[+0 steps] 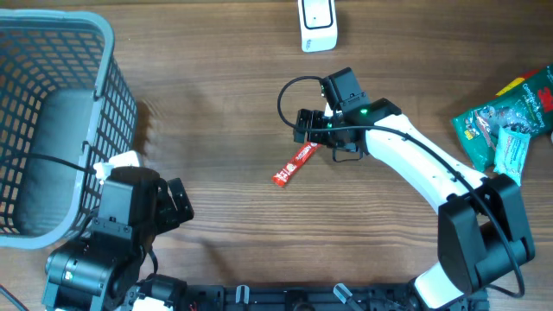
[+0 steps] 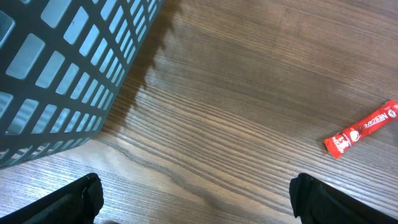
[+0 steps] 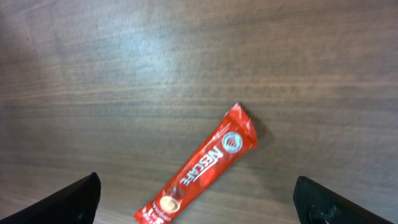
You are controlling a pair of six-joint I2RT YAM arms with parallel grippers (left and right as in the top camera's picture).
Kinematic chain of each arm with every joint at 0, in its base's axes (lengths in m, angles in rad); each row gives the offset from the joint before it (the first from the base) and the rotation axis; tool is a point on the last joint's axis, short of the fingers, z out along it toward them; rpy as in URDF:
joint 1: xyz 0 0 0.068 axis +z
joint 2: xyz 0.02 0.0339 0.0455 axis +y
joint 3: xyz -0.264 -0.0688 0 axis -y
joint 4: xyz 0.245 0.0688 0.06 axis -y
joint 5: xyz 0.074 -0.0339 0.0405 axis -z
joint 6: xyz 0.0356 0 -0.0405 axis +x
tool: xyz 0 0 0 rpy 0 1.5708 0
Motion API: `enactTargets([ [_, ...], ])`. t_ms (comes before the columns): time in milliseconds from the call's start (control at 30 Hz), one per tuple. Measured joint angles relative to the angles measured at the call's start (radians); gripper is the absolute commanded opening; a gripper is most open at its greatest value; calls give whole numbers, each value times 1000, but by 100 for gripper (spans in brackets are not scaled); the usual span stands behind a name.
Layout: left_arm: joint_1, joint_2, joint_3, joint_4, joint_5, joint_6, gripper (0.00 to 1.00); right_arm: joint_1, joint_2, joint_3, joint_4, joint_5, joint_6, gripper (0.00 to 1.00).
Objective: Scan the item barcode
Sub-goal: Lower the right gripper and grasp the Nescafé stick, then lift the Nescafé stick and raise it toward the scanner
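Both wide apart: left gripper [image 2: 196,193] idle, right gripper [image 3: 198,190] over loose sachet [image 3: 205,162] (pick-up step). Next: clamp, present to scanner [image 1: 317,24].

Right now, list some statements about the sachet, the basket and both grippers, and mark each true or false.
The red sachet lies flat on the table. True.
The right gripper is shut on the sachet. False: it is open, and the sachet lies free on the table.
The sachet is in the basket. False: it lies on the bare table, apart from the basket.
The left gripper is open and holds nothing. True.
Green packets lie at the table's edge. True.
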Motion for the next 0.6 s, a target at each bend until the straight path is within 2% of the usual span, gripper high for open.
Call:
enactTargets([
  [33, 0, 0, 0, 0, 0, 0, 100, 0, 0, 0, -3, -10, 5, 95],
  [67, 0, 0, 0, 0, 0, 0, 100, 0, 0, 0, -5, -34, 11, 82],
  [133, 0, 0, 0, 0, 0, 0, 100, 2, 0, 0, -6, -86, 41, 74],
  [300, 0, 0, 0, 0, 0, 0, 100, 31, 1, 0, -12, -79, 179, 72],
  [433, 0, 0, 0, 0, 0, 0, 100, 91, 44, 0, -8, -43, 303, 67],
  [533, 0, 0, 0, 0, 0, 0, 100, 130, 109, 0, 14, -16, 385, 57],
  [600, 0, 0, 0, 0, 0, 0, 100, 144, 147, 0, 29, 0, 424, 57],
])
